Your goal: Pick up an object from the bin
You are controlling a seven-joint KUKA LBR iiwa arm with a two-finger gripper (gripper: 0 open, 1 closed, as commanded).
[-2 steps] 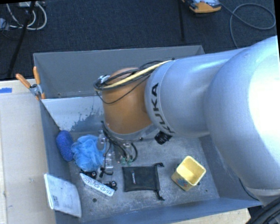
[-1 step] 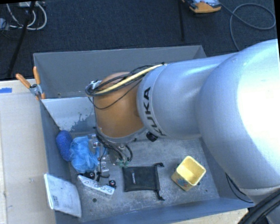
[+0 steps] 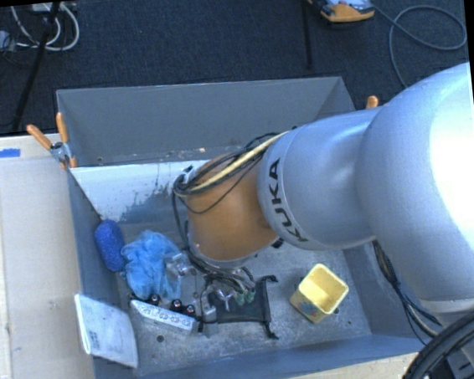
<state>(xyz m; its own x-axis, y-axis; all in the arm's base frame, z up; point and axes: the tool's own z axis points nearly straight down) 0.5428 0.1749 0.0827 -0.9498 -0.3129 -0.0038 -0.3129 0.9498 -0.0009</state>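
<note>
Your gripper [image 3: 208, 301] sits low in the lower middle of the frame, under the orange wrist cover, right down among the things on the floor of the bin [image 3: 236, 344]. You cannot tell from here whether it is released or clenched. The wrist hides its working end, and nothing is plainly seen held.

It stands where the right end of a white remote [image 3: 161, 315] meets a flat black bracket [image 3: 251, 306]. A crumpled blue cloth [image 3: 150, 262] lies just beside it to the upper left. Any of the three could be the pick; the remote or the bracket looks likeliest.

Watch for these risks:

- **Double catch:** closing here could take the remote's end together with a bit of cloth, and one of them would probably drop on the lift.
- **Slipping off:** the bracket lies flat and thin, so the gripper may scrape the bin floor or slide off it.
- **Swinging out:** the remote, taken by one end, would hang unevenly and might swing free.

The yellow cup [image 3: 319, 292] at lower right, the blue roll [image 3: 108, 244] and the white packet [image 3: 107, 331] at left lie apart and look to be in little danger.
</note>
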